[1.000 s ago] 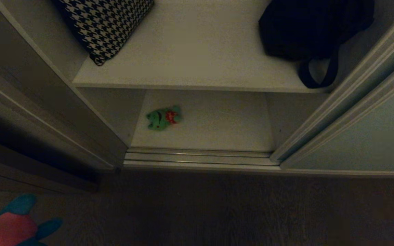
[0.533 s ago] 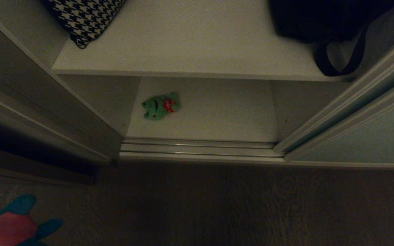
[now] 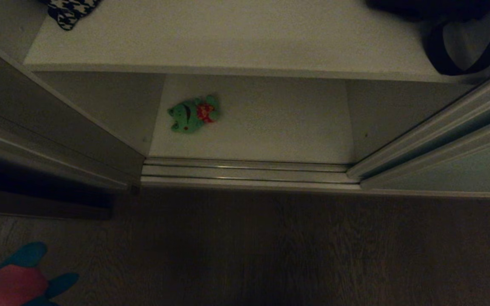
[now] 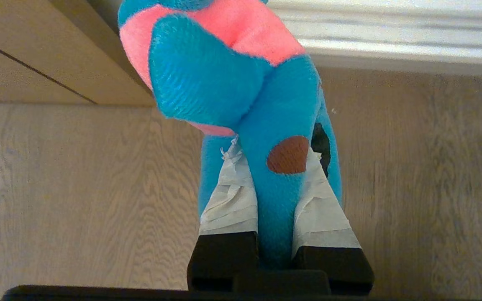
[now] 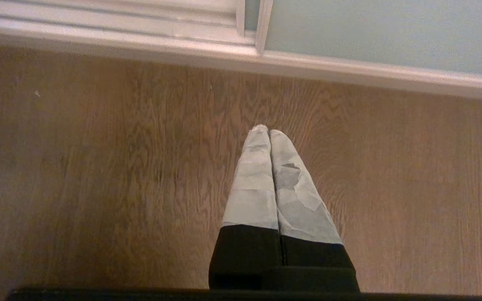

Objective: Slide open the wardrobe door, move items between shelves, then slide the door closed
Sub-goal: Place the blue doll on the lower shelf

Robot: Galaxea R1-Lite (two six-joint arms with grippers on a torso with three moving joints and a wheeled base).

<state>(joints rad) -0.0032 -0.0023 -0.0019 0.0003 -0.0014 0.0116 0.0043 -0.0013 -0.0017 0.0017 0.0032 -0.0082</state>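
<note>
A: Left side? Left gripper (image 4: 272,167) clamped on teal-blue plush toy with pink back (image 4: 241,71), above wooden floor (image 3: 270,246).

B: Middle? Small green plush toy with red patch (image 3: 192,114) near left edge of lower white shelf (image 3: 270,127).

A: Right side? Pale grey-green sliding door (image 3: 462,174) slid right; right gripper (image 5: 269,133) pressed closed, empty.

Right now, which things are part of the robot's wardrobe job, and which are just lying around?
Part of the job:
- teal-blue plush toy, gripped in the left hand
- green plush toy on the lower shelf
- upper shelf
- sliding wardrobe door, open

Just lying about:
- houndstooth bag
- black bag
- right hand, shut and empty
</note>
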